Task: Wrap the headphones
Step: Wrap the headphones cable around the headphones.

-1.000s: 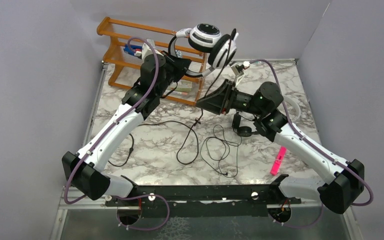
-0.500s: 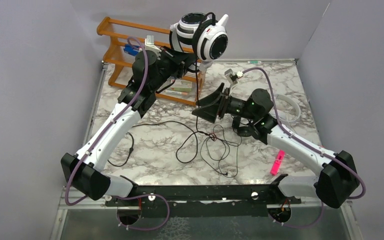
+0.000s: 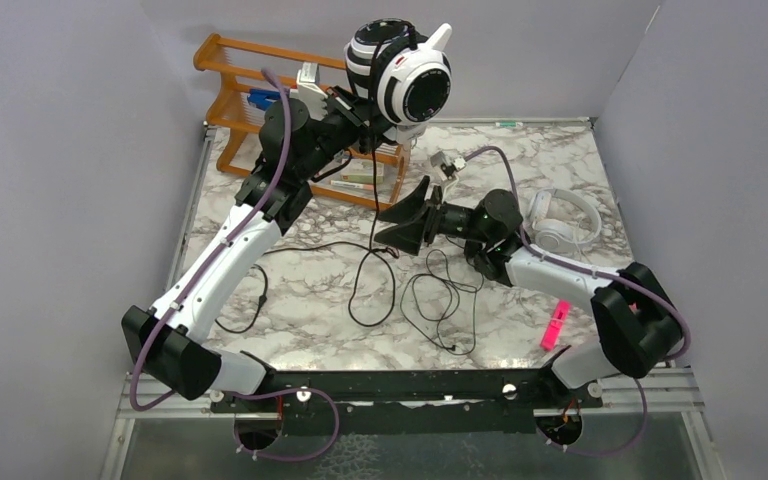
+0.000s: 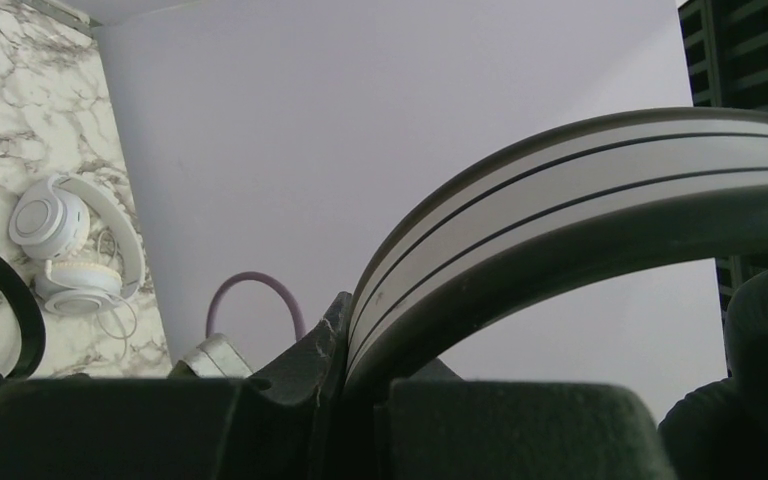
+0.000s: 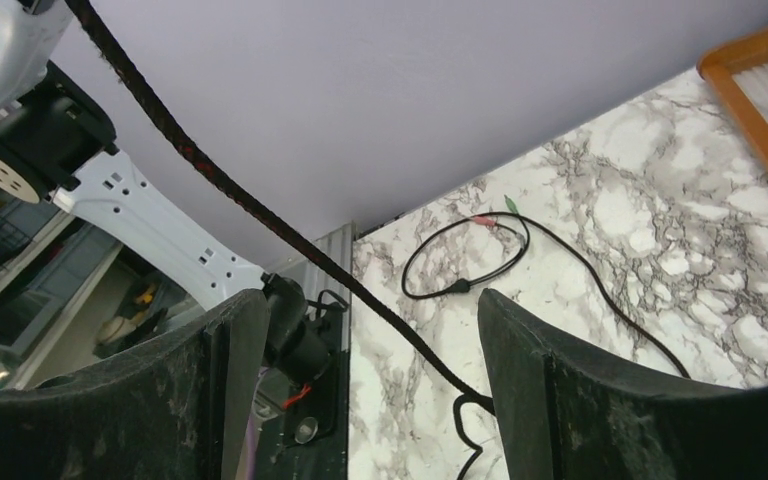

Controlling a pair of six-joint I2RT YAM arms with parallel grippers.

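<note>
Rack (image 3: 222,52) behind left gripper (image 3: 360,108) clamping raised headphones (image 3: 410,80); right gripper (image 5: 365,300) spread, cord (image 5: 260,215) between.

Even bright light; wrist foregrounds blurred.

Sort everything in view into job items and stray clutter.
Job: black-padded headphones held in the left gripper, their cord running between the open right gripper fingers; white headphones; black headphones.
Clutter: wooden rack; pink object.
</note>
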